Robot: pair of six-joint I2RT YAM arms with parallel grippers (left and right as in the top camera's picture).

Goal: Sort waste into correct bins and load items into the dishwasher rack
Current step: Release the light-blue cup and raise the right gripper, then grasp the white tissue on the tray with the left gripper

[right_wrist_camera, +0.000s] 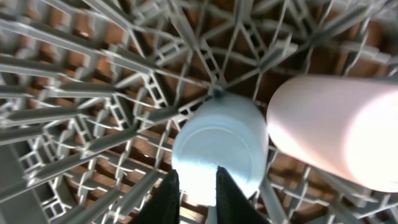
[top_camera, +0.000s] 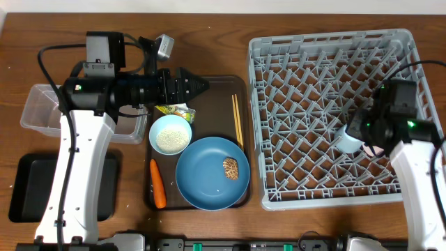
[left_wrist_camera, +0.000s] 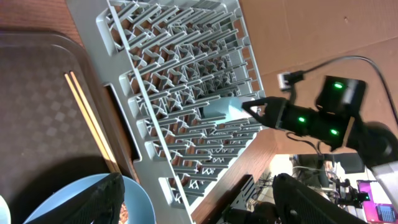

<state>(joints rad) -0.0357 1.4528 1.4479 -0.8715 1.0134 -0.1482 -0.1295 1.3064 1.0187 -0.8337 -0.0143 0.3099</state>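
The grey dishwasher rack fills the right side. A light-blue cup lies in it beside a pale pink cup. My right gripper is slightly open just over the light-blue cup. My left gripper is open and empty above the back of the brown serving tray. On that tray are a yellow-green wrapper, a light-blue bowl holding rice, wooden chopsticks, an orange carrot and a blue plate with a brown food lump.
A clear plastic tub stands at the far left, partly under my left arm. A shallow black tray lies in front of it. The rack, chopsticks and plate edge also show in the left wrist view.
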